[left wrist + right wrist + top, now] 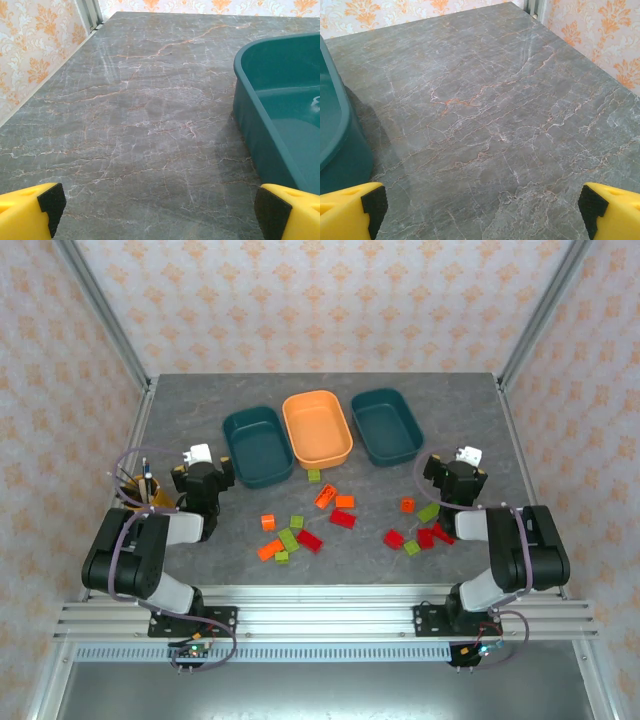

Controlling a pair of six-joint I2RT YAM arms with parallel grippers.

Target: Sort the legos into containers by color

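Note:
Three trays stand in a row at the back: a dark teal tray (258, 445), an orange tray (317, 427) and a second dark teal tray (386, 426). All three look empty. Red, orange and lime green legos lie loose in front of them, one cluster around a red brick (343, 518) and another around a red brick (426, 538). My left gripper (203, 470) (157, 220) is open over bare table, just left of the left teal tray (280, 115). My right gripper (456, 471) (477, 215) is open too, right of the other teal tray (335, 140).
A yellow pen cup (140, 495) holding pens stands at the left edge beside the left arm. Metal frame posts rise at the table's back corners (148, 380), with patterned walls around. The grey marble tabletop (200, 400) lies bare left and right of the trays.

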